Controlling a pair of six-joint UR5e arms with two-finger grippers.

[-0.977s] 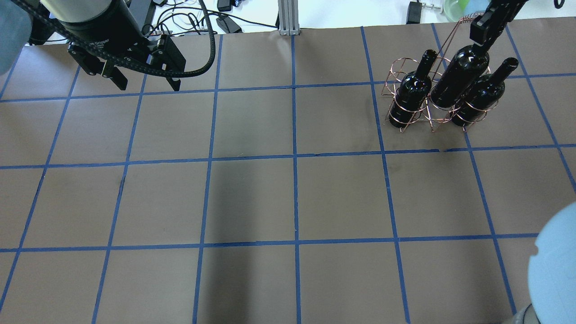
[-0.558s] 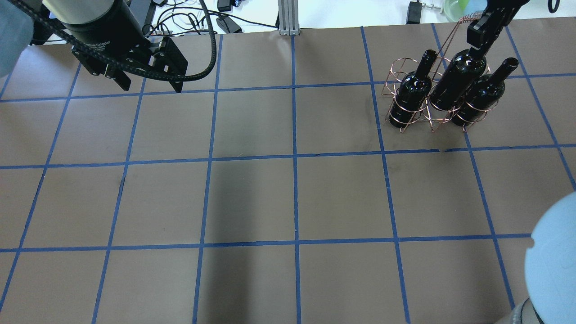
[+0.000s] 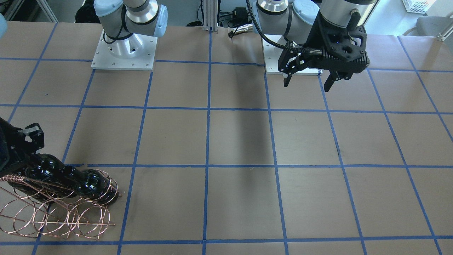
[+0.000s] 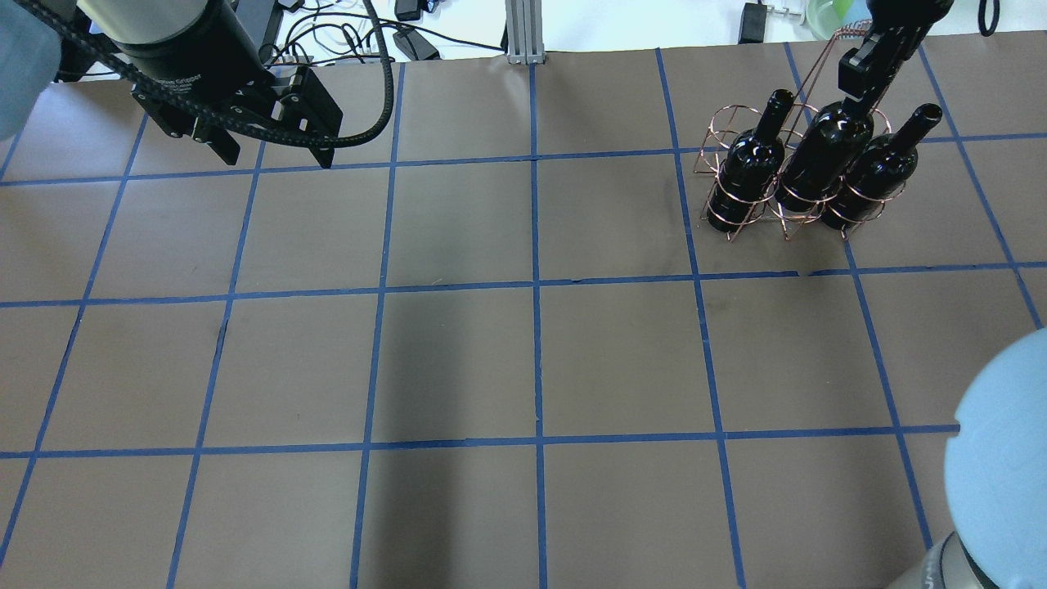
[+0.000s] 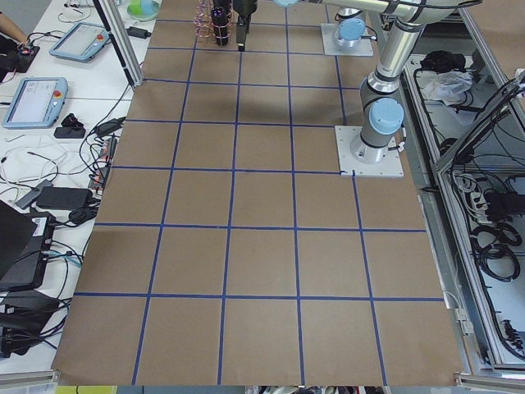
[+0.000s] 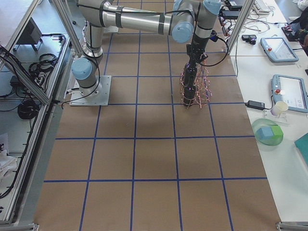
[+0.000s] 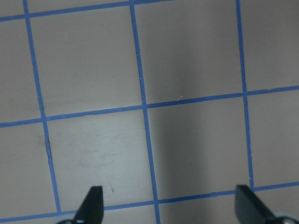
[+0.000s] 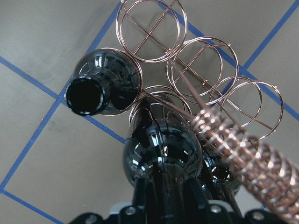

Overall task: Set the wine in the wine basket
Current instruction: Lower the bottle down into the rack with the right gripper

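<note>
Right fingers (image 4: 859, 78) clamp the wine (image 4: 826, 155) by its neck; it stands in the basket (image 8: 243, 154), middle ring, far right. Lower straight; release only once it rests. Left fingers (image 4: 222, 149) hang wide open, empty.

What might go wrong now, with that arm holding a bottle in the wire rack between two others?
The middle bottle, gripped at its neck by the right gripper, stands close between a second bottle and a third bottle; glass might knock glass.
The twisted handle passes right beside the gripper; it might snag and tip the wire rack.
</note>
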